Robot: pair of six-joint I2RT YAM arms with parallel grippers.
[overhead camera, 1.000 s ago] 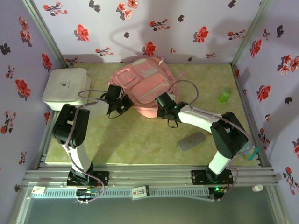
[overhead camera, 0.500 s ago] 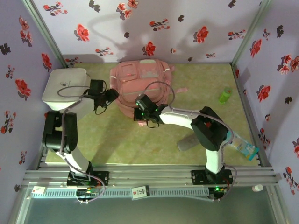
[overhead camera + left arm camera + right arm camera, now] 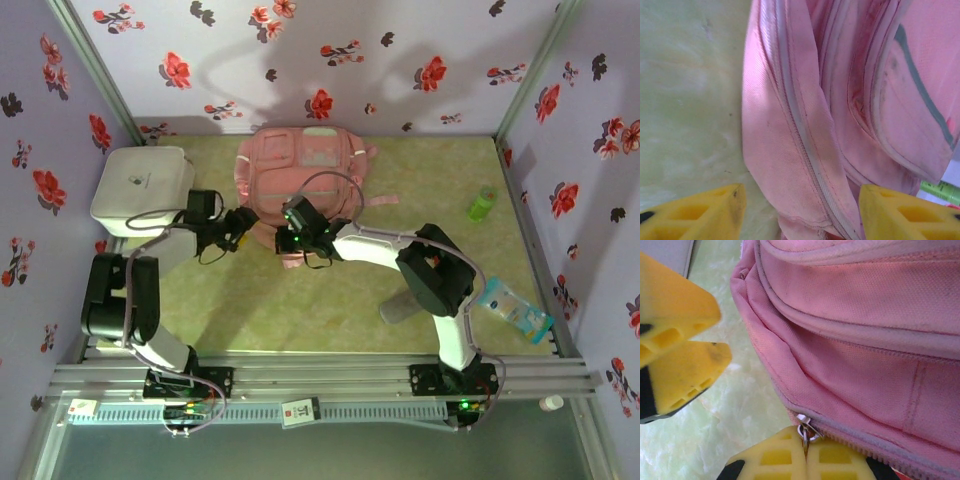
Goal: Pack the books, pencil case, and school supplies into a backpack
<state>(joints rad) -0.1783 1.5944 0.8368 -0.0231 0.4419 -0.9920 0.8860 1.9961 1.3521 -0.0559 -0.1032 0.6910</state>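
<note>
The pink backpack (image 3: 305,165) lies at the back middle of the table. My right gripper (image 3: 297,228) is at its near edge, shut on the metal zipper pull (image 3: 805,431), with the fingertips (image 3: 782,460) pressed together. My left gripper (image 3: 240,224) stands open just to the left, its yellow fingers (image 3: 695,212) apart on either side of the backpack's zipper seam (image 3: 805,145) without pinching it. The left fingers (image 3: 687,367) also show in the right wrist view. The grey pencil case (image 3: 392,311) lies at the near right, partly behind the right arm. The books are out of view.
A white rounded box (image 3: 140,185) stands at the back left, close to the left arm. A small green object (image 3: 483,203) lies at the right, and a blue packet (image 3: 515,310) near the right edge. Floral walls enclose three sides.
My right gripper has drawn the zipper pull leftward along the backpack's near edge. The backpack has swung squarer. My left gripper has opened and sits at the bag's left corner.
</note>
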